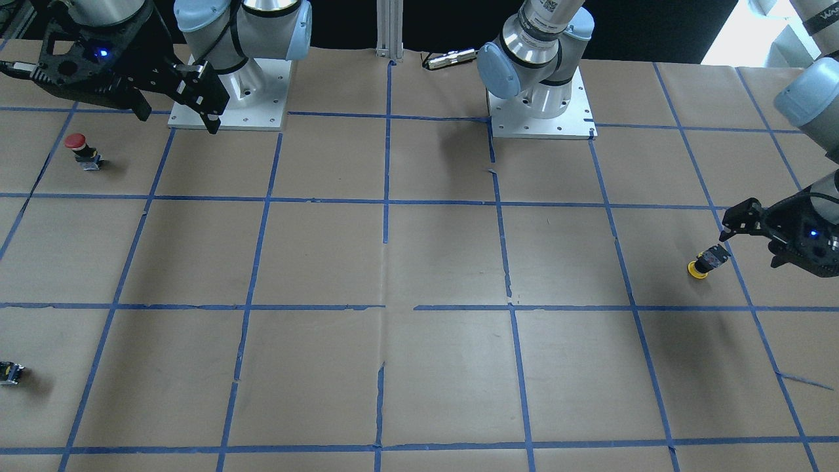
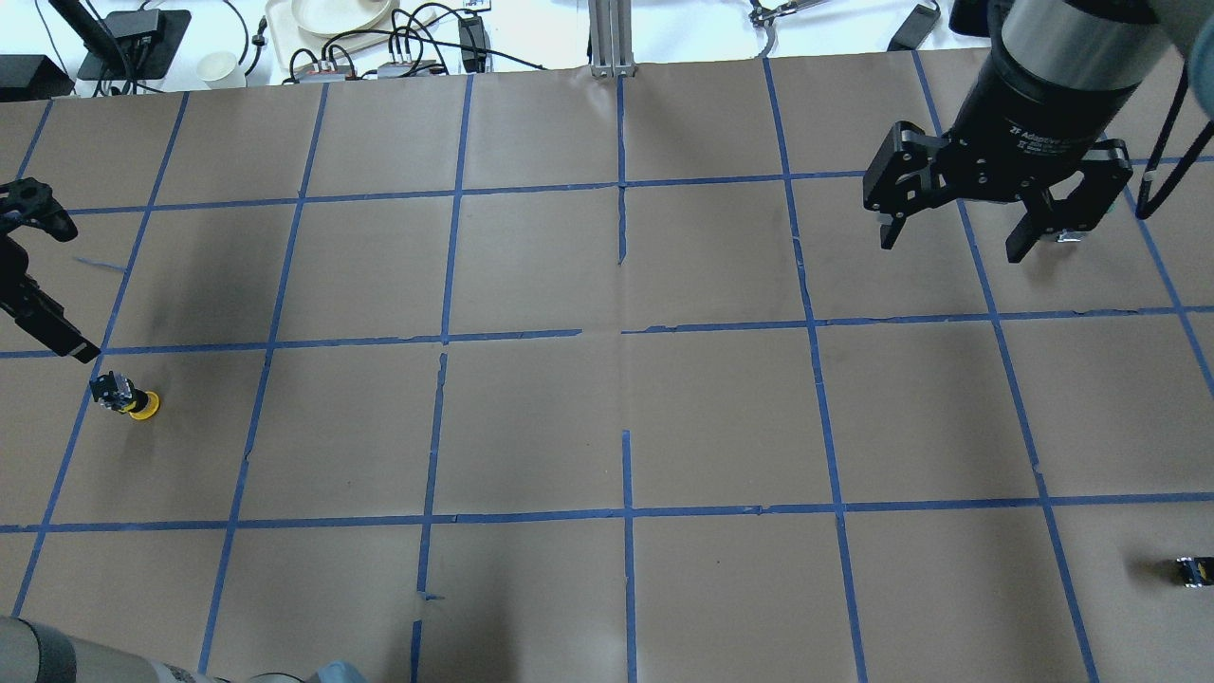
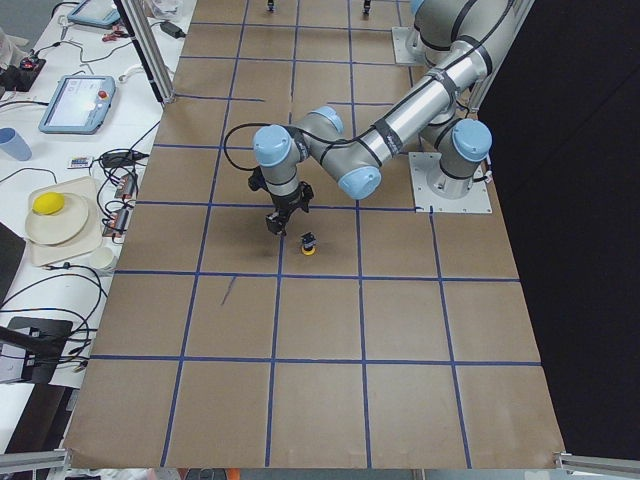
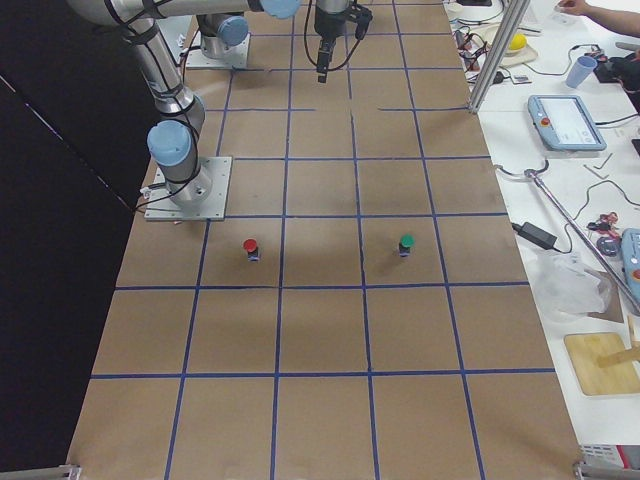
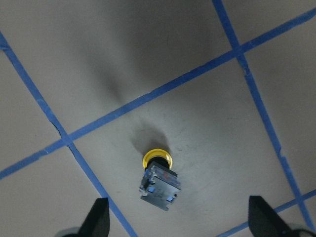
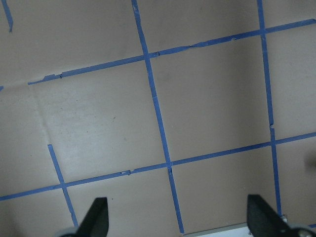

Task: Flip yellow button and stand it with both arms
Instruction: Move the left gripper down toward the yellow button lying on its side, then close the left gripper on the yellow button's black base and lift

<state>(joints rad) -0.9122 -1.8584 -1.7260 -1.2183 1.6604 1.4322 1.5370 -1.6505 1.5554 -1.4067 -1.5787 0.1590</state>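
The yellow button (image 1: 704, 263) rests upside down on the brown paper, yellow cap on the table and black body with grey base on top. It also shows in the overhead view (image 2: 128, 396), the exterior left view (image 3: 309, 244) and the left wrist view (image 5: 159, 177). My left gripper (image 2: 71, 289) is open and empty, hovering just above and beside the button without touching it; its fingertips (image 5: 98, 219) frame the button from above. My right gripper (image 2: 953, 242) is open and empty, high over the far side of the table (image 1: 177, 118).
A red-capped button (image 1: 78, 149) stands upright near my right gripper and also shows in the exterior right view (image 4: 250, 248). A small green-capped button lies near the table edge (image 2: 1193, 571). Blue tape lines grid the paper. The arm bases (image 1: 541, 108) sit at the robot's edge.
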